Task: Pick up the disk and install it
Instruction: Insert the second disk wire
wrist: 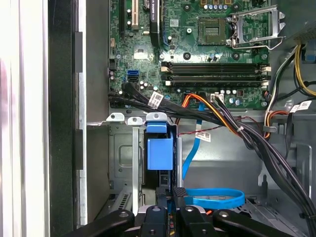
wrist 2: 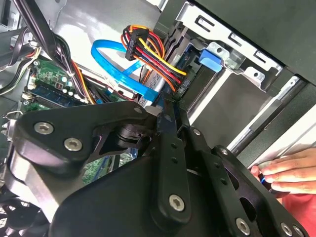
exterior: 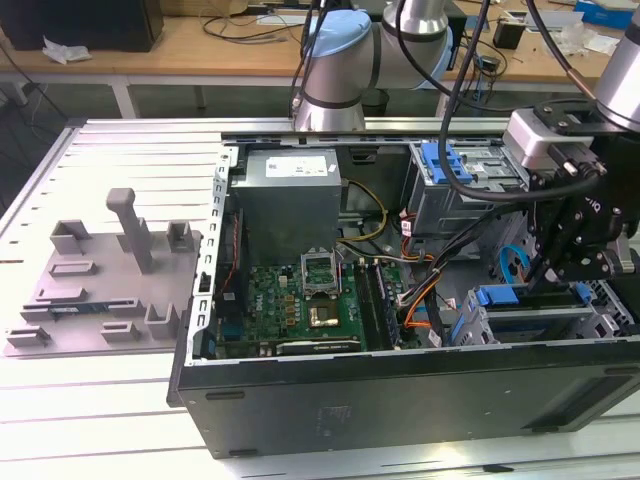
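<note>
Grey fixture plate [exterior: 100, 285]: exterior view's left, unused
Open PC case [exterior: 400, 390]: centre, motherboard [exterior: 300, 305] exposed
Drive cage [exterior: 520, 325]: exterior view's right; disk [wrist: 160, 150] partly seated, blue bracket showing
Gripper [exterior: 560, 275]: over cage, pincers nearly shut, cannot tell if holding something; judged best: keep push square to rails, clear of blue SATA cable [wrist: 212, 197]

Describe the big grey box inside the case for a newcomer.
In the open case, beyond the green motherboard, at the far corner on the exterior view's left, sits the grey box. Plain metal, white sticker, no blue parts, unlike the drive cage.
</note>
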You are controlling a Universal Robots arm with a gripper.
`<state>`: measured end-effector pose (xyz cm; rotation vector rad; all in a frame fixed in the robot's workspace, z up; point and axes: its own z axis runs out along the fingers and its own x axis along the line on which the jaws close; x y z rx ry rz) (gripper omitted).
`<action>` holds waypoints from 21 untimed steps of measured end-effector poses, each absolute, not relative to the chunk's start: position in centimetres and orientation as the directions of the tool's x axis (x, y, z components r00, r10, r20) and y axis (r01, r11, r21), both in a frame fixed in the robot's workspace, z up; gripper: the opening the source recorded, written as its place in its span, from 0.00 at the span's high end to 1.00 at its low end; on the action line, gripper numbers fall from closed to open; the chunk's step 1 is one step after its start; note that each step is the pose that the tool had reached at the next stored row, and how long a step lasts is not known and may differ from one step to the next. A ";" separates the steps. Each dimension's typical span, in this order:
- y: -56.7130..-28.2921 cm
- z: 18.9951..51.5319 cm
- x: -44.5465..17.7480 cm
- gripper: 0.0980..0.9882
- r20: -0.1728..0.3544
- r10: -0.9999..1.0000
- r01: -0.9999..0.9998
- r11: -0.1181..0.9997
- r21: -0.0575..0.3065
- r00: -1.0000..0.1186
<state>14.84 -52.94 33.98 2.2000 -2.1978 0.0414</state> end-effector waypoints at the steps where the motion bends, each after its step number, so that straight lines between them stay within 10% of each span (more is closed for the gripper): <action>1: -52.9 34.0 14.8 0.93 0.041 -0.999 -1.000 -0.002 0.004 0.002; 21: -52.9 36.1 14.8 0.78 0.042 -0.999 -1.000 -0.005 0.004 0.005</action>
